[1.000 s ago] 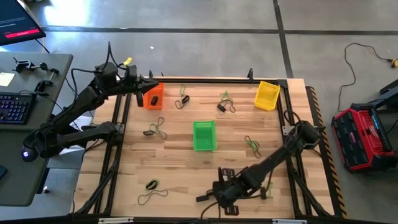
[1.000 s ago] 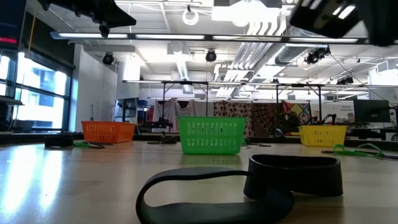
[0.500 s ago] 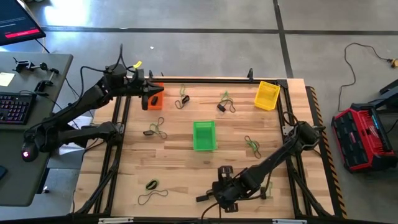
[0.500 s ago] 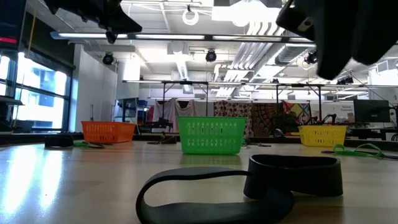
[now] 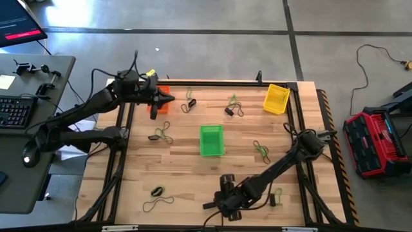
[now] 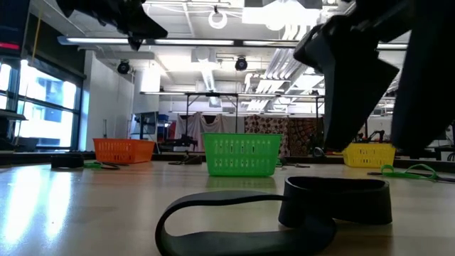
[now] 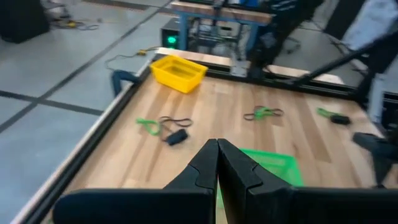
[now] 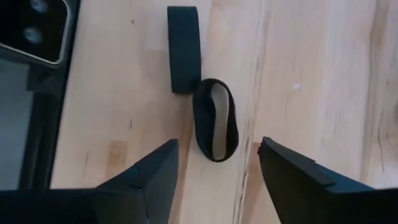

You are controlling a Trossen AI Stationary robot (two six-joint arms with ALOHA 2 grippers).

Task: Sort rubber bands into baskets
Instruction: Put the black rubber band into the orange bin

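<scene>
Three baskets: we see orange basket (image 5: 160,102) left, green basket (image 5: 211,140) centre, yellow basket (image 5: 276,98) right.
Left gripper (image 5: 168,98): fingers pressed together, over the orange basket.
Right gripper (image 8: 215,163): fingers spread, above black rubber band (image 8: 214,119) at the table's (image 5: 187,169) near edge.

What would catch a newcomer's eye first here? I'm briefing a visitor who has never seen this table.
Three bright baskets: orange at the far left, green mid-table, yellow at the far right. The right gripper hangs open over a black rubber band at the near edge; the left gripper, shut, is at the orange one.
</scene>
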